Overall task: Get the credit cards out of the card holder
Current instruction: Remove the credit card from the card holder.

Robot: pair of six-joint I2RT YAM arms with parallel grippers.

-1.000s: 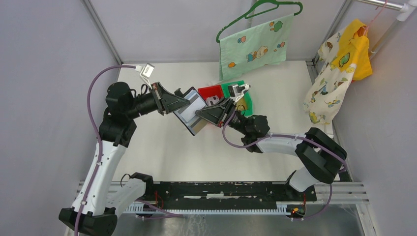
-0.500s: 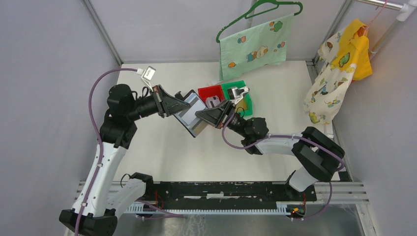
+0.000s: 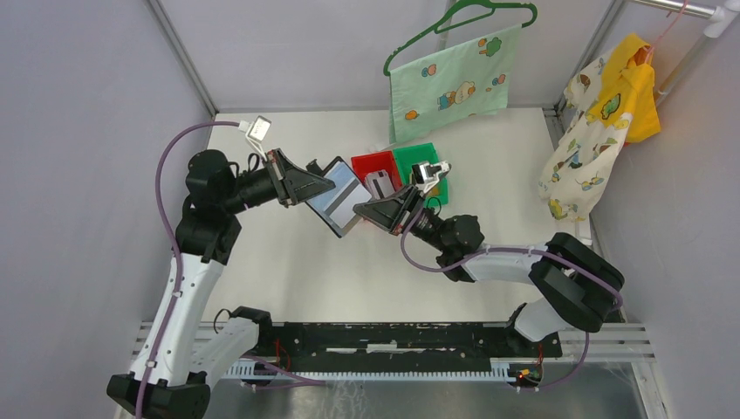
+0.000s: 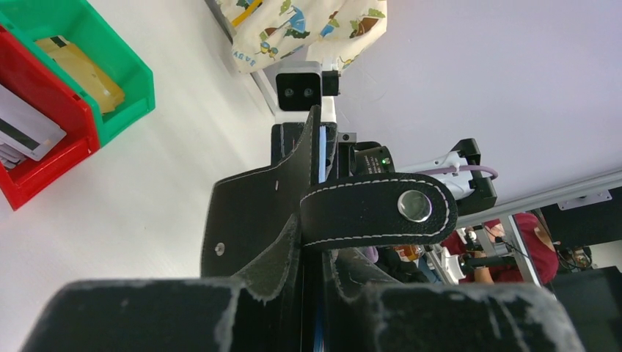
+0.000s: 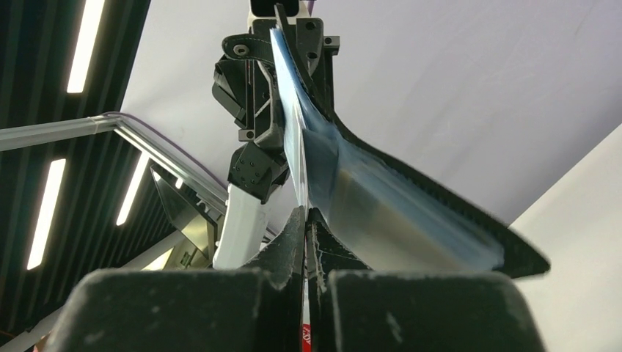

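Note:
The black card holder [image 3: 339, 199] hangs open above the table, its grey-blue lining facing up. My left gripper [image 3: 327, 187] is shut on its far left edge. In the left wrist view the card holder [image 4: 257, 213] stands edge-on between the jaws, its snap tab [image 4: 378, 210] folded to the right. My right gripper [image 3: 364, 210] is shut on the thin edge of a credit card [image 5: 292, 139] that reaches up into the card holder [image 5: 389, 209]. Other credit cards lie in the bins: a whitish one [image 4: 22, 128] and a tan one [image 4: 81, 70].
A red bin [image 3: 365, 162] and a green bin [image 3: 410, 155] stand side by side just behind the grippers. A green patterned cloth [image 3: 449, 83] hangs on a hanger at the back. Yellow and white cloths [image 3: 602, 131] hang at the right wall.
My right gripper has closed on the card's edge. The right arm has drawn slightly toward the near right, and the left gripper has hardly moved.

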